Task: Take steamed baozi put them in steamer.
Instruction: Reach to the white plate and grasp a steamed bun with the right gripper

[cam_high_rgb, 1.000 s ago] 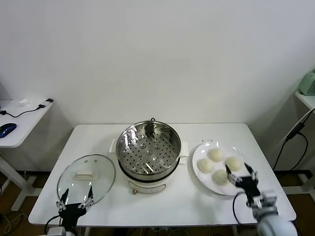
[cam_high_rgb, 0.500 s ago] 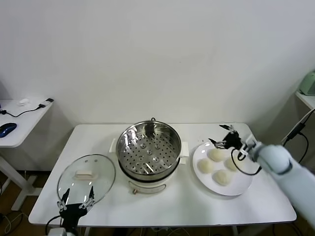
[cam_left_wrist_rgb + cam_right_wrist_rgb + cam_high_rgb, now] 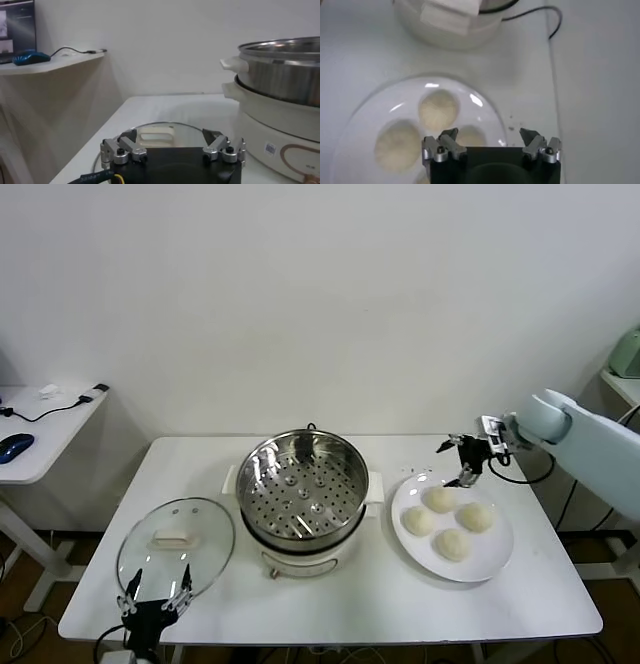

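Note:
Several cream-white steamed baozi lie on a white plate at the table's right. The steamer, a shiny steel pot with a perforated insert on a white base, stands at the middle with nothing in it. My right gripper hovers open over the plate's far edge, just behind the baozi, holding nothing. In the right wrist view the baozi lie ahead of the open right gripper, with the steamer's base beyond. My left gripper waits open at the front left.
A round glass lid with a white handle lies left of the steamer, right ahead of the left gripper. The lid and the steamer's wall show in the left wrist view. A side desk stands beyond the table's left edge.
The right arm has swung from the plate's near right side to above the plate's far side. Its jaws stayed open. The left arm has not moved.

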`<state>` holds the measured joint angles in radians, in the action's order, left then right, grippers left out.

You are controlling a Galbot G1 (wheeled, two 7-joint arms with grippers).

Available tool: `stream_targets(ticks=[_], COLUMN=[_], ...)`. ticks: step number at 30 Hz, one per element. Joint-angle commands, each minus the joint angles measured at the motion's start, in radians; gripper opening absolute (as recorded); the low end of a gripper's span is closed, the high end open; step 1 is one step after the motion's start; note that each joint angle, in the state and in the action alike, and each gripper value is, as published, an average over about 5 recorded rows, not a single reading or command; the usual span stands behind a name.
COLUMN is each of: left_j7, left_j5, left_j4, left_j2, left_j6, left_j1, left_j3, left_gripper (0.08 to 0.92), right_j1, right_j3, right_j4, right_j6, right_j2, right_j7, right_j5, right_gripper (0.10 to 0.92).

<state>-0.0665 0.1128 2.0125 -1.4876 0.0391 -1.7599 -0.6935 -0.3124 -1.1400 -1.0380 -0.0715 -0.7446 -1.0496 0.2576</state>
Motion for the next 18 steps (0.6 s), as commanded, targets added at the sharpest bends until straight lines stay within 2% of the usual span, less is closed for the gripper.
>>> stream_targets(ticks=[1,18], left_j7=[0.0,0.0], left_j5=[-0.001,-0.008], left_j4=[-0.002,-0.01], left_j2=[-0.001,-0.012], left_j6=[-0.002,0.003], left_j1=[-0.002,0.005], left_j3=[-0.001,0.008], left_gripper=[0.823,0.823], right_j1=[-0.068,0.122], right_j3=[-0.225,-0.04], right_j4=[0.135,0.256], right_j6=[-0.084,-0.132], right_j2=[-0.122,-0.212], right_j7=[-0.03,0.05], right_j5=[0.032,-0.046], right_gripper=[0.823,0.823])
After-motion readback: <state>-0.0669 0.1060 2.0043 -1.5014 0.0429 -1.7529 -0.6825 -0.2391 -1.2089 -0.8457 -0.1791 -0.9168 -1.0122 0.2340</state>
